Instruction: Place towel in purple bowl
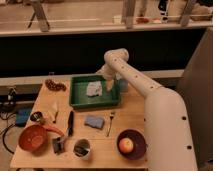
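My arm [150,95] is smooth cream-white tubing, thick and rounded at the joints, with small dark dots along the elbow. My pale gripper [109,84] hangs over the green tray [80,102], right side.

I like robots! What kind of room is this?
Probably a robot test lab: a wooden table staged with a purple bowl and a towel in a green tray. The gripper hangs over the tray.

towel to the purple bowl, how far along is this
Nothing looks done: the towel lies in the green tray. In hand: the gripper hangs at the tray's right side, beside the towel. Left: grasp it, lift it and set it in the purple bowl at the front, which holds a fruit.
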Motion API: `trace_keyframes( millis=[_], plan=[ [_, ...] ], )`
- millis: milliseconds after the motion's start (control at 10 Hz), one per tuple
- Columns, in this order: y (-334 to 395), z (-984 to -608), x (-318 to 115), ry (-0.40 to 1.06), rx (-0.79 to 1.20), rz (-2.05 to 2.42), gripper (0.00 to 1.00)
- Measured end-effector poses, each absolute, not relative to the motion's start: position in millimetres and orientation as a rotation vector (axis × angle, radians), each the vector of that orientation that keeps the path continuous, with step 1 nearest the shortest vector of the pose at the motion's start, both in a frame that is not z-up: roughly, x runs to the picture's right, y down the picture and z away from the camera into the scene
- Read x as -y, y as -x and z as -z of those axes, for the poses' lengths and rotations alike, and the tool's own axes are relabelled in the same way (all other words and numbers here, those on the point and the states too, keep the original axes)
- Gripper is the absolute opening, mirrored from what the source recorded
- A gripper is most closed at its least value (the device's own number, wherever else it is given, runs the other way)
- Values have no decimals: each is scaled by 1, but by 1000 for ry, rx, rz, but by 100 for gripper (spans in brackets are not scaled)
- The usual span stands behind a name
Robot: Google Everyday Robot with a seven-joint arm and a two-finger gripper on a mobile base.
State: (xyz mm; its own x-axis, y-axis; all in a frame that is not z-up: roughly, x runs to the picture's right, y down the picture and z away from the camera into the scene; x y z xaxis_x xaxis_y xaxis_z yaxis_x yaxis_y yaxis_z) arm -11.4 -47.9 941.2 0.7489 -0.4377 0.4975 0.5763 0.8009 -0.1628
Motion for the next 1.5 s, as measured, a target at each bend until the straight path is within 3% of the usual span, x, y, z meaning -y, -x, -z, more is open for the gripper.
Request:
trace_keyframes(
  millis=[700, 1500],
  plan=[
    [37, -966, 23, 343, 481, 701, 80],
    [68, -973, -12, 375, 376, 1172, 80]
  ],
)
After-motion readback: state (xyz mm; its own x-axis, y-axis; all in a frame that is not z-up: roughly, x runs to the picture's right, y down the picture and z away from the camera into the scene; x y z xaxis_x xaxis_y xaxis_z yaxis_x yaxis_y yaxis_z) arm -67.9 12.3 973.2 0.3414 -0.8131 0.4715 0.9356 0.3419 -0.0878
